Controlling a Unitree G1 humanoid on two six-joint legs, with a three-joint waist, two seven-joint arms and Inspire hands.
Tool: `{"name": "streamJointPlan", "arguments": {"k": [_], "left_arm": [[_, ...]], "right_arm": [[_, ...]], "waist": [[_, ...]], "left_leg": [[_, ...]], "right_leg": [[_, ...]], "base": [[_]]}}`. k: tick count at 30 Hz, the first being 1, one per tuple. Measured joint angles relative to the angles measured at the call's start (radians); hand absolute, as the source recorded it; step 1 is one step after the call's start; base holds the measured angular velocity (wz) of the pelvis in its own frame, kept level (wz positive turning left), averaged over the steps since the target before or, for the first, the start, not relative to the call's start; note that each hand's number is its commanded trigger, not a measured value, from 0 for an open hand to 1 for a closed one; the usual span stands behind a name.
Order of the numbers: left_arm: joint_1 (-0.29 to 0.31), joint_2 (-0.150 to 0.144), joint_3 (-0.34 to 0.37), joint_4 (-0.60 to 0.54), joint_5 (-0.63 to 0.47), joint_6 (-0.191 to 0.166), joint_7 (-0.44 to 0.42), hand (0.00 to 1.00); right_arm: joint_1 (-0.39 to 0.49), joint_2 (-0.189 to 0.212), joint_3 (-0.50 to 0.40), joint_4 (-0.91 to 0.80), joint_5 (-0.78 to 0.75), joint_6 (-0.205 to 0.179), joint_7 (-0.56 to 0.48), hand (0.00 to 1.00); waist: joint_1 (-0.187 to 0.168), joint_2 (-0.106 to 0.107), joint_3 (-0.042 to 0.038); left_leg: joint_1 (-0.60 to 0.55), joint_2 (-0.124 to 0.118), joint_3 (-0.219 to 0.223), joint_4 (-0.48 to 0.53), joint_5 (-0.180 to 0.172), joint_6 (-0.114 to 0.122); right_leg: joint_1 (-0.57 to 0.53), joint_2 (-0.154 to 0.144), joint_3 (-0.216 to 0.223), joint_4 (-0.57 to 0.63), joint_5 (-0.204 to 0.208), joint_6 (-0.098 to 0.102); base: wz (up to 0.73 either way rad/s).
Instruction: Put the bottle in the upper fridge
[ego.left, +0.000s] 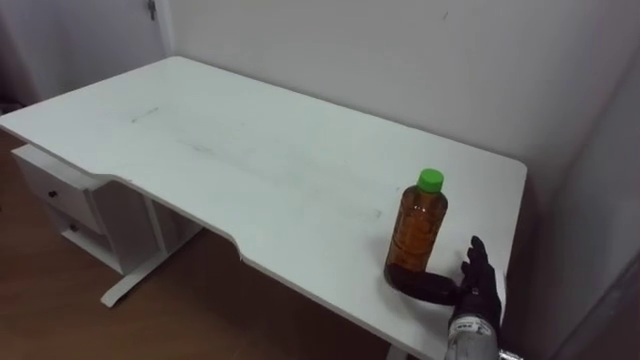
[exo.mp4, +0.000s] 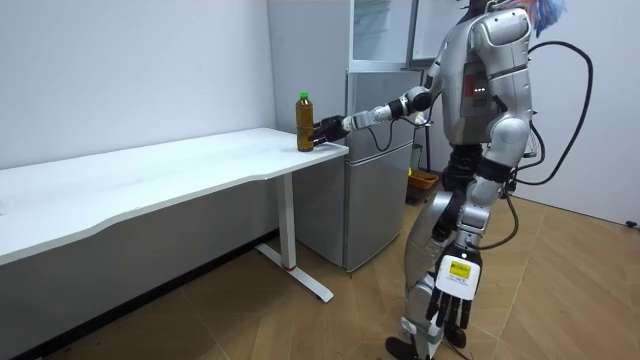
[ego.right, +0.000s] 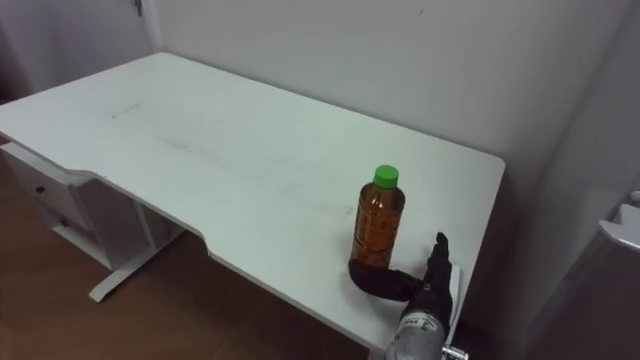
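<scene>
Bottle upright near the tabletop's right corner; right robot hand hooks its thumb round the base, fingers straight alongside. So low a nudge could tip it off the edge.

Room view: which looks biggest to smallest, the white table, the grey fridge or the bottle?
1. white table, nearest the camera, so its lead is unsure.
2. grey fridge.
3. bottle, by far the smallest.
</scene>
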Motion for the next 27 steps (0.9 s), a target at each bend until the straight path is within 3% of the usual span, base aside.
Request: {"name": "streamJointPlan", "arguments": {"k": [10,17,27], "left_arm": [[0.0,-0.001,-0.013,0.011,-0.001,-0.01,0.001,0.0],[0.0,0.006,-0.016,0.019,-0.01,-0.036,0.001,0.0],[0.0,0.009,-0.016,0.022,-0.032,-0.041,0.003,0.0]], "right_arm": [[-0.024,-0.01,-0.001,0.0,-0.01,-0.002,-0.014,0.0],[-0.04,-0.014,0.001,0.0,-0.013,-0.001,-0.004,0.0],[-0.045,-0.015,0.007,0.0,-0.038,-0.002,0.013,0.0]], "waist": [[0.004,-0.008,-0.0015],[0.01,-0.023,0.0036],[0.034,-0.025,0.0055]], "left_leg": [[-0.032,-0.002,-0.004,-0.002,0.011,0.0],[-0.041,-0.007,-0.016,-0.001,0.015,0.001],[-0.053,-0.015,-0.041,0.005,0.018,0.001]], "right_leg": [[-0.038,-0.005,-0.005,0.015,0.001,-0.001],[-0.042,-0.009,-0.021,0.017,0.001,-0.002],[-0.042,-0.011,-0.043,0.017,0.001,-0.002]], "base": [[0.0],[0.05],[0.07]]}}
